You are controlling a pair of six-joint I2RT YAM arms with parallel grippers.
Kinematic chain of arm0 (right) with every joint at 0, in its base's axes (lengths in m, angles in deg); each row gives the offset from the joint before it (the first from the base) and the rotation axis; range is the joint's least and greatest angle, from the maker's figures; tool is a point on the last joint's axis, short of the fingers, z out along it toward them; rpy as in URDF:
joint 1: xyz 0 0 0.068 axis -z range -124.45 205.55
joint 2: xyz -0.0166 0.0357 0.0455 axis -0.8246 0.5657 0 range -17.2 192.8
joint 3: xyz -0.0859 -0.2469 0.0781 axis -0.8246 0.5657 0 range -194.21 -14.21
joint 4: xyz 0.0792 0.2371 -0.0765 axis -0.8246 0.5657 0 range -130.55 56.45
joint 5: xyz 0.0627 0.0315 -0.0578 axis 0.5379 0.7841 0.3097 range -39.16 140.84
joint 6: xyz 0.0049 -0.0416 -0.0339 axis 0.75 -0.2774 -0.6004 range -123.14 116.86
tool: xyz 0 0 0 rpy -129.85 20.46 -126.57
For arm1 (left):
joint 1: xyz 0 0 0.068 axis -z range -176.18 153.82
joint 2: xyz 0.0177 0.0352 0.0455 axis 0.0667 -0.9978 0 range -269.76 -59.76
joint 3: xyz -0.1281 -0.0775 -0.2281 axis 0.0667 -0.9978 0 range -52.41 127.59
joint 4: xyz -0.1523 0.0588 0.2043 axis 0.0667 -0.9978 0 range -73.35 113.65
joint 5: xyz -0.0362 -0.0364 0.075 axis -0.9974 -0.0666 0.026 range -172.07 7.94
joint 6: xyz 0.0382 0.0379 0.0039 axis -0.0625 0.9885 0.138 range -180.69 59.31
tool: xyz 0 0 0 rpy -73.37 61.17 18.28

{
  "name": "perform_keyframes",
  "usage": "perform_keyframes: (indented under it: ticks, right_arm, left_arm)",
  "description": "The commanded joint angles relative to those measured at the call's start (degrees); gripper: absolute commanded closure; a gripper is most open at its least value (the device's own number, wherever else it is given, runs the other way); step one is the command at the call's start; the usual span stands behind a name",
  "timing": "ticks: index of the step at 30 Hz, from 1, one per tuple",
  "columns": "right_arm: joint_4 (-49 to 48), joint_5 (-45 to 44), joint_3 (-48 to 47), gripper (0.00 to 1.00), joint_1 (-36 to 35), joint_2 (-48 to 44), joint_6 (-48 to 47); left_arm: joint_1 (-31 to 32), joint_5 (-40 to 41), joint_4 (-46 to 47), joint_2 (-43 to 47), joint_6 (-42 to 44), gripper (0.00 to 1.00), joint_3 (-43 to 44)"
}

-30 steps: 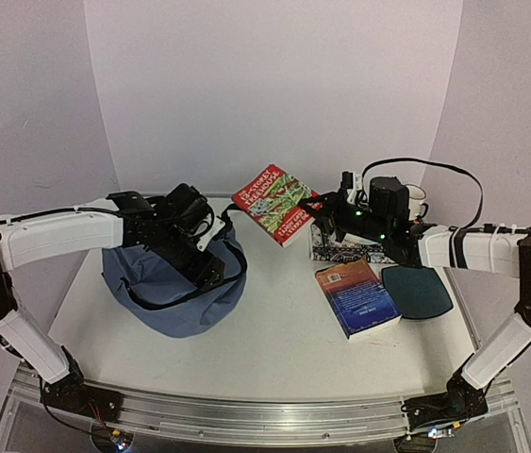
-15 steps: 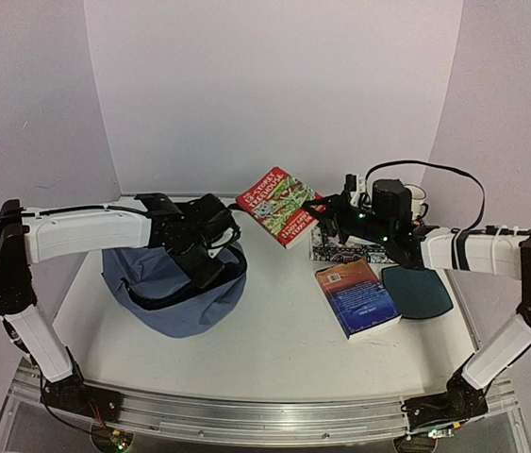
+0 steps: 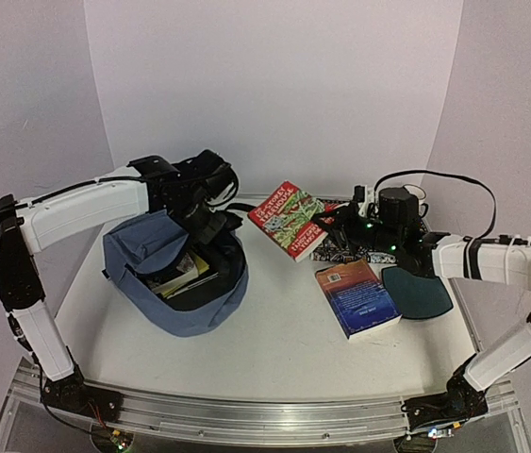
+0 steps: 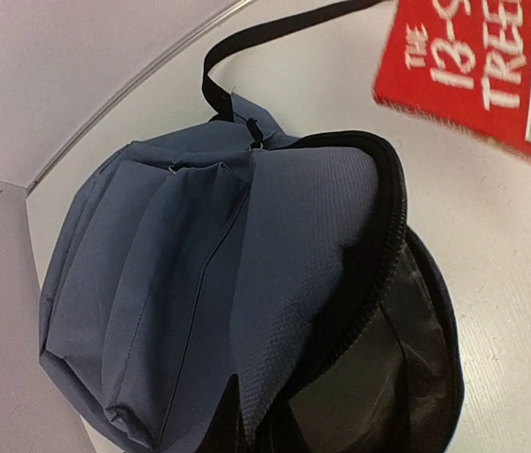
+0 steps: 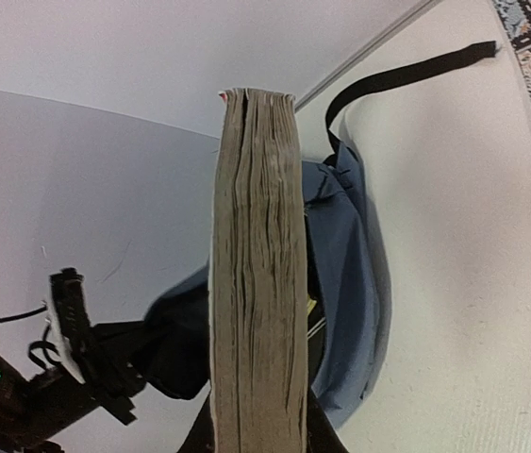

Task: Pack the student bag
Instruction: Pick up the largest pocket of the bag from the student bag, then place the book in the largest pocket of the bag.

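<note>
Table [image 3: 284, 344], student bag [image 3: 141, 251] in L fingers [image 3: 206, 225], book [image 3: 288, 218] in R fingers [image 3: 331, 219]

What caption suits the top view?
Left end effector holds the student bag open; right end effector carries a red book.

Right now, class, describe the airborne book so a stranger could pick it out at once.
Start at the slate-blue student bag on the left of the table, then look right of its open mouth. The red book hangs tilted in the air, gripped by the right end effector; the blue book lies flat.
</note>
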Motion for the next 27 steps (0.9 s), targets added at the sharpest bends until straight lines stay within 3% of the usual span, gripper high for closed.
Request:
perform_keyframes:
  ticks: [1, 6, 12, 27]
  right_arm:
    - [1.8, -2.4, 0.2, 1.0, 0.3, -5.8, -1.6]
    - [4.6, 0.0, 0.2, 1.0, 0.2, -7.0, -1.4]
    - [1.4, 3.6, -1.7, 1.0, -2.2, -4.1, 2.1]
    - [-4.0, 2.8, -11.0, 1.0, -12.5, 10.9, 7.1]
  left_arm:
    - [-0.6, -0.3, 3.0, -1.2, -1.7, 1.0, 9.9]
    - [-0.7, -4.5, 3.1, -3.4, -1.4, 1.0, 17.1]
    - [-0.7, -13.5, 4.3, -4.1, -3.1, 1.0, 23.2]
    - [-0.7, -20.8, 7.5, -5.4, -11.4, 1.0, 22.2]
